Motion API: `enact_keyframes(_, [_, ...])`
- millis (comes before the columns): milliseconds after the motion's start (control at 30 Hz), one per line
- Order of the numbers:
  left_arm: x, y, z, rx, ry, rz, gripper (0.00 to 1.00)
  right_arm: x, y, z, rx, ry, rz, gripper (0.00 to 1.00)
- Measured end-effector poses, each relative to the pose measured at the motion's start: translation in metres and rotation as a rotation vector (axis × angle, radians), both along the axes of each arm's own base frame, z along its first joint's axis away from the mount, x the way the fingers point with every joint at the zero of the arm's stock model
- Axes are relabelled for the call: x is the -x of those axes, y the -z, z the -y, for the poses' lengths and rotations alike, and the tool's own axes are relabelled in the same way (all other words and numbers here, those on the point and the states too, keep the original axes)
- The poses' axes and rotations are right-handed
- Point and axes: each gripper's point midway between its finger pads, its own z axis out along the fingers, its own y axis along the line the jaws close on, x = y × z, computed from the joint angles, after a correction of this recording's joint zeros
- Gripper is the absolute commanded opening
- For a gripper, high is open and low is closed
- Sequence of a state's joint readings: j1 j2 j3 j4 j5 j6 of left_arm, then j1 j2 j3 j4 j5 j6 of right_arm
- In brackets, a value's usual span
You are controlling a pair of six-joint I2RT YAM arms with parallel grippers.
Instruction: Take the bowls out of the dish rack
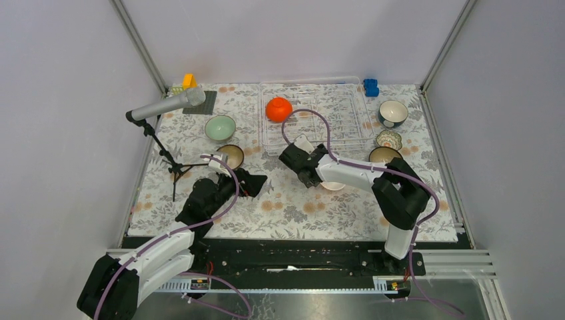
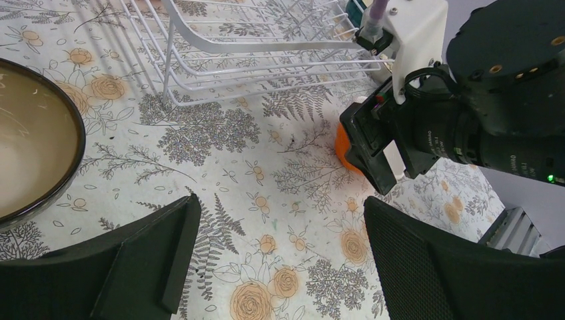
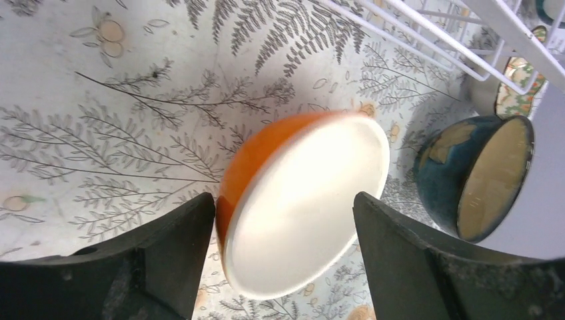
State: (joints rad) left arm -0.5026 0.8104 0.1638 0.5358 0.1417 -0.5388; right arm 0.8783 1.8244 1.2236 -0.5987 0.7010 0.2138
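The clear wire dish rack point(image 1: 333, 127) stands at the back centre and holds one orange bowl point(image 1: 278, 109), upside down. My right gripper point(image 1: 313, 179) is open just in front of the rack. A second orange bowl with a white inside point(image 3: 300, 200) lies tilted between its wide-apart fingers, low over the cloth; it is blurred, and also shows in the top view point(image 1: 332, 186). My left gripper point(image 1: 252, 181) is open and empty beside the dark brown bowl point(image 1: 230, 156). The mint bowl point(image 1: 220, 127) sits left of the rack. A teal bowl point(image 1: 393, 113), a cream patterned bowl point(image 1: 388, 139) and another teal bowl point(image 1: 384, 155) sit to its right.
A microphone on a tripod point(image 1: 166, 107) stands at the left. A blue toy block point(image 1: 370, 87) and yellow blocks point(image 1: 189, 81) lie at the back. The floral cloth point(image 1: 293, 207) covers the table. In the left wrist view the right arm point(image 2: 453, 113) is close on the right.
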Motion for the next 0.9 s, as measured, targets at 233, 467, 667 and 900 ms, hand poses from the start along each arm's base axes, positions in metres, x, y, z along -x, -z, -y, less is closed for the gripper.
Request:
enact_keyframes(233, [0.000, 0.001, 0.000, -0.002, 0.000, -0.004, 0.98, 0.001, 0.001, -0.011, -0.056, -0.023, -0.017, 0.79])
enact_keyframes(467, [0.000, 0.001, 0.000, -0.003, 0.000, -0.004, 0.98, 0.004, -0.005, -0.022, -0.125, -0.052, -0.039, 0.79])
enact_keyframes(667, [0.000, 0.001, 0.000, -0.003, -0.002, -0.005, 0.98, 0.001, -0.042, -0.047, -0.303, -0.108, 0.011, 0.80])
enact_keyframes(900, [-0.001, -0.001, -0.002, -0.001, -0.013, 0.002, 0.98, -0.021, -0.095, -0.077, -0.462, -0.138, 0.127, 0.81])
